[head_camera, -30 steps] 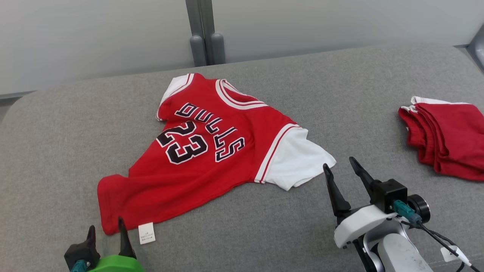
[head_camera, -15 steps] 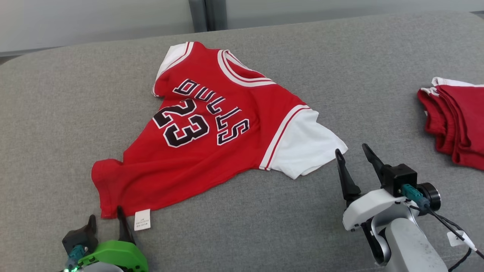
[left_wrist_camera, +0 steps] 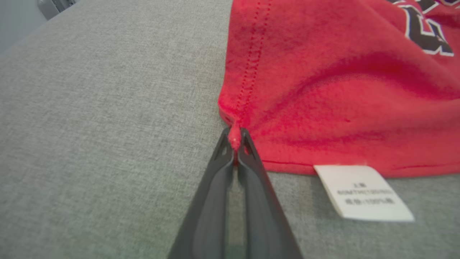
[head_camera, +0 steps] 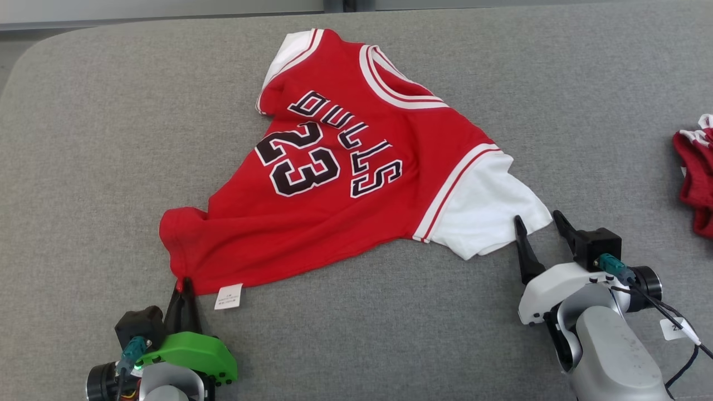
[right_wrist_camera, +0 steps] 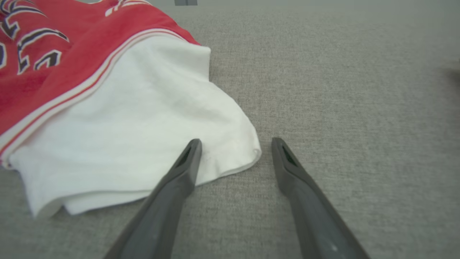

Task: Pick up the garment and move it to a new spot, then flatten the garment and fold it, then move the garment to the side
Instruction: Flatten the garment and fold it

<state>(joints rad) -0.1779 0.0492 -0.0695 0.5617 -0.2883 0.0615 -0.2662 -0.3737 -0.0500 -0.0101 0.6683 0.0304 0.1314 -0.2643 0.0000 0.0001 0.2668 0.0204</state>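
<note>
**A:** Ahead of the left gripper [left_wrist_camera: 234, 138], how does the jersey [head_camera: 345, 184] lie?

**B:** Spread out on the grey cushion [head_camera: 83, 167], with the front up and the lettering and number showing. The near corner of its red hem [left_wrist_camera: 287, 163] sits right at that gripper's tips. The rest of the shirt runs away from them, up and to the right.

**A:** And the left gripper itself?

**B:** Its fingers are pressed together on the jersey. The wrist view shows a small nub of red cloth from the hem corner pinched between the tips. The rest of the hem lies on the cushion.

**A:** What about the right gripper [head_camera: 537, 217]?

**B:** Its fingers are spread and hold nothing. The white sleeve [right_wrist_camera: 143, 118] lies just ahead of it and to its left. The sleeve's corner reaches into the gap between the fingers. One tip overlaps the sleeve's edge and the other stands over bare cushion. I cannot tell whether either tip touches the cloth.

**A:** Anything farther out?

**B:** A white label [left_wrist_camera: 363, 198] juts from the hem just to the right of the left gripper's tips, flat on the cushion. Off to the right gripper's right, well apart from the jersey, a red bundle [head_camera: 693, 178] with white trim lies at the edge of the head view.
</note>
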